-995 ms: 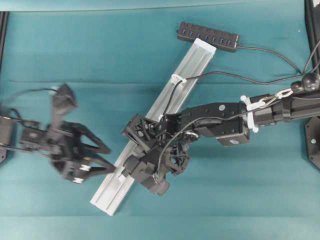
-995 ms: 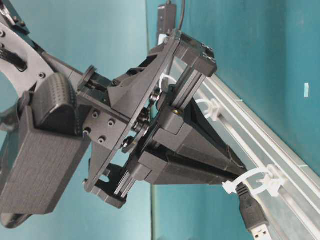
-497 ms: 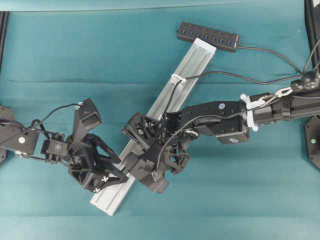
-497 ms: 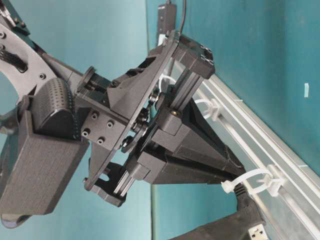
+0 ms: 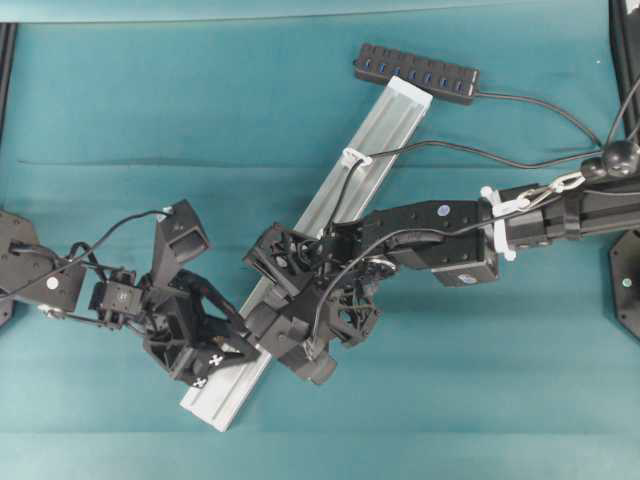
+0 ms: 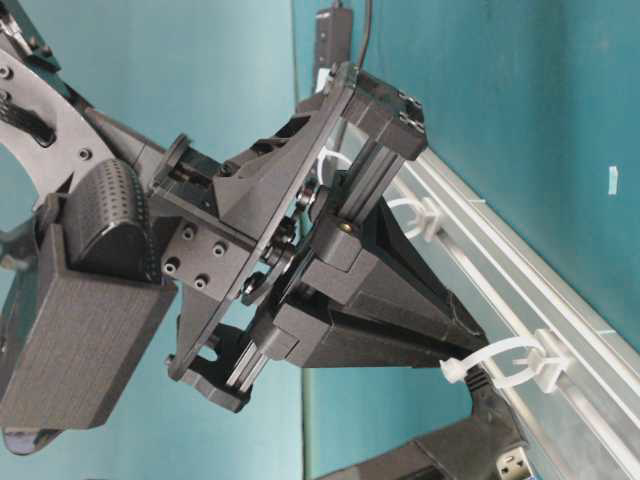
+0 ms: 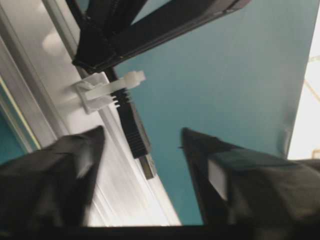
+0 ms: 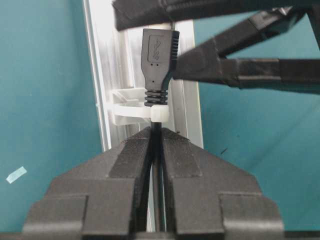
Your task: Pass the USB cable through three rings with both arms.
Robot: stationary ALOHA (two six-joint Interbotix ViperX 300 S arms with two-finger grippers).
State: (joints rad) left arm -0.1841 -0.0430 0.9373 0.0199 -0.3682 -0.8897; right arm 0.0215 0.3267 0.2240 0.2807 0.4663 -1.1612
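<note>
USB cable (image 8: 159,60): light, limp; stiff plug past last ring (image 8: 135,114), best hold.
Right tool (image 8: 156,150): clamped on cable.
Left tool (image 7: 142,150): parted around plug.

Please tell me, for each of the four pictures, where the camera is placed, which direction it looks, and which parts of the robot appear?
Overhead: above the table, looking down; both arms, rail, hub.
Table-level: low beside the rail, looking along it; right claw close.
Left wrist: on the left arm, facing plug and ring; own fingers.
Right wrist: on the right arm, facing the same ring; right claw clamps the cable.
Both wrist views share ring and plug.
</note>
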